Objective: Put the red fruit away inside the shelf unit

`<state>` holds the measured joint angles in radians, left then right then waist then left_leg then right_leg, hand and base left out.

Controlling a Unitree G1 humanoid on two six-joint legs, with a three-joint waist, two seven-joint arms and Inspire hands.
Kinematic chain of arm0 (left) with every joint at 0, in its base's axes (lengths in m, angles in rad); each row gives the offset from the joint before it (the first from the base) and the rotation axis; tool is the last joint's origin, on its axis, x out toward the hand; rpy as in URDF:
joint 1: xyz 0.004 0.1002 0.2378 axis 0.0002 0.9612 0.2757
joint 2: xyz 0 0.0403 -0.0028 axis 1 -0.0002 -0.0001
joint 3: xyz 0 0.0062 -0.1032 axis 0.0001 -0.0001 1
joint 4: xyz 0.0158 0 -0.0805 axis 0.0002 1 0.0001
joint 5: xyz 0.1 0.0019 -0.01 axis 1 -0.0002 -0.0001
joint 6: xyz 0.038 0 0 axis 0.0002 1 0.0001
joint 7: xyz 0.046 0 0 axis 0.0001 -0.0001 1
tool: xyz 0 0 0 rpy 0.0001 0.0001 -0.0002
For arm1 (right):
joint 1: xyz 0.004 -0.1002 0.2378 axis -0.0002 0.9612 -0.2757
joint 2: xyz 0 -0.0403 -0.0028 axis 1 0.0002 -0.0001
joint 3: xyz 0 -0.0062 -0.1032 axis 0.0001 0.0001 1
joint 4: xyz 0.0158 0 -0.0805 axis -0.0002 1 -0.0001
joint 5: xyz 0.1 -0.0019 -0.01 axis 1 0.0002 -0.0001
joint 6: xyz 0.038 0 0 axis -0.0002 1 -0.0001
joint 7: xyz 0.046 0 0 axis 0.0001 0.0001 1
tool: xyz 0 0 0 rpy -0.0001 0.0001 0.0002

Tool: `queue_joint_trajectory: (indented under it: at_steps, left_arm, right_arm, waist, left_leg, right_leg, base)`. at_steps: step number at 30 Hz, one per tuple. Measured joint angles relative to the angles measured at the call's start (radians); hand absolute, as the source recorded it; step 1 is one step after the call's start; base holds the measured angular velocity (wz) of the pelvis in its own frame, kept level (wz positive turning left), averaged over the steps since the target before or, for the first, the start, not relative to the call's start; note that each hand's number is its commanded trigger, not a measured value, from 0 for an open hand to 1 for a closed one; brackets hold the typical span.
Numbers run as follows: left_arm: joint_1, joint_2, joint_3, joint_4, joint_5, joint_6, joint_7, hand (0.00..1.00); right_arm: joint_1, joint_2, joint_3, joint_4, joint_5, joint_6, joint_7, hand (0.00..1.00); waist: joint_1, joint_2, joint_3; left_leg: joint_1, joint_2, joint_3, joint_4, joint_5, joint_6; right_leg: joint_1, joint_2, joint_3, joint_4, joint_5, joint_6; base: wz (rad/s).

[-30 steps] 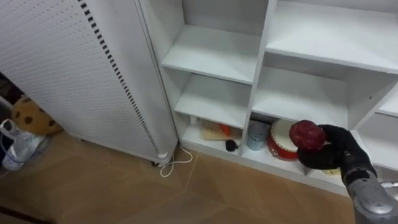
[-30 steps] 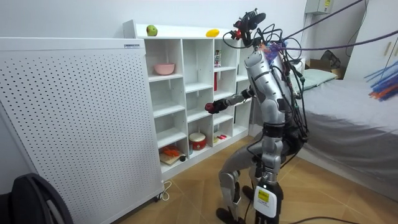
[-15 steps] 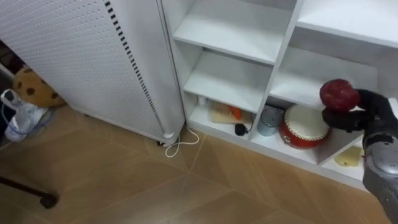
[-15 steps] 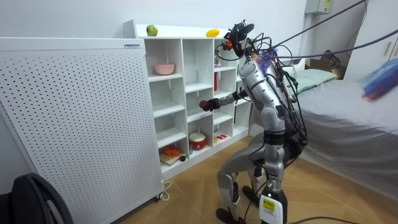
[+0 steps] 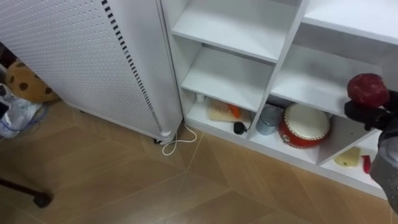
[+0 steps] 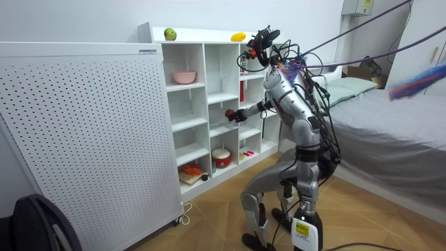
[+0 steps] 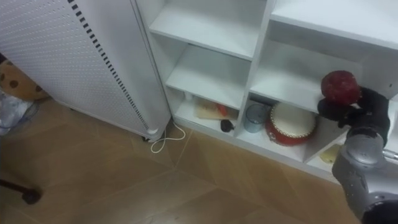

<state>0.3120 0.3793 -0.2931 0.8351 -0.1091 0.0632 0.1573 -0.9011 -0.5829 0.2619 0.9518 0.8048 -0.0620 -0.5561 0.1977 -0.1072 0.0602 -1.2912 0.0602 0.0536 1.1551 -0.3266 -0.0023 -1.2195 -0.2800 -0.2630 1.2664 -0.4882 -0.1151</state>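
Note:
My right hand [image 5: 368, 116] comes in from the right edge and is shut on a dark red fruit [image 5: 367, 88], held up in front of the white closet's [image 5: 231, 28] middle shelves. The right eye view has the same fruit [image 7: 339, 86] on top of the curled fingers of the right hand [image 7: 347, 111]. From the room view, I stand facing the closet [image 6: 209, 70] with knees bent and that arm stretched out, the fruit [image 6: 229, 113] close to a middle compartment. On the closet's top lie a green apple [image 6: 169, 33] and a yellow fruit [image 6: 238, 36].
A red drum [image 5: 305, 126], a grey tin [image 5: 268, 119] and small items fill the bottom compartments. A pink bowl [image 6: 185, 77] sits on an upper shelf. A white perforated panel [image 5: 74, 56] stands left of the closet, with a white cord [image 5: 177, 142] on the wooden floor.
My right arm has carried the red fruit up and closer to the closet. My torso has leaned towards the shelves, and the eye view has shifted with it.

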Motion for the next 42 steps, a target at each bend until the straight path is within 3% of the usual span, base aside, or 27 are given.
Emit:
queue_joint_trajectory:
  at_steps: [8,13,26,36,42]
  left_arm:
    - [0.013,0.002,0.000,0.004,0.003,-0.002,0.047,0.00]
    - [0.014,0.006,0.016,0.012,0.004,-0.002,0.081,0.00]
    - [0.029,0.018,0.015,0.028,0.013,-0.003,0.108,0.00]
    - [0.032,0.019,0.015,0.053,0.062,-0.002,0.107,0.00]
    - [0.032,0.017,0.016,0.064,0.085,0.002,0.073,0.00]
  right_arm:
    - [-0.020,-0.001,-0.008,0.007,0.133,0.000,-0.064,0.00]
    - [-0.046,-0.002,-0.011,0.003,0.223,0.000,-0.114,0.00]
    - [-0.051,-0.004,-0.049,0.002,0.288,-0.003,-0.151,0.00]
    - [-0.038,-0.008,-0.050,0.018,0.317,-0.002,-0.077,0.00]
    - [0.057,-0.009,-0.050,0.066,0.246,-0.001,0.054,0.00]
  waist:
    - [0.004,0.000,-0.0002]
    - [0.005,0.000,-0.0004]
    - [0.029,0.002,-0.0016]
    - [0.026,0.005,-0.0025]
    - [0.034,0.006,-0.0025]
  left_leg:
    - [0.048,0.000,-0.002,-0.002,-0.015,-0.003]
    - [0.056,-0.003,-0.003,0.002,-0.018,0.008]
    - [0.123,-0.004,-0.004,-0.014,-0.030,0.020]
    - [0.187,-0.005,-0.003,-0.047,-0.031,0.023]
    - [0.269,0.000,-0.003,-0.108,-0.029,0.021]
  right_leg:
    - [0.055,0.005,-0.002,-0.012,-0.007,0.010]
    - [0.066,0.004,-0.001,-0.017,-0.004,0.017]
    - [0.156,0.006,-0.022,-0.054,-0.010,0.039]
    - [0.226,0.007,-0.035,-0.096,-0.005,0.045]
    - [0.310,0.023,-0.045,-0.169,0.010,0.055]
  base:
    - [0.00]
    - [-0.01]
    - [0.02]
    - [0.00]
    - [-0.02]
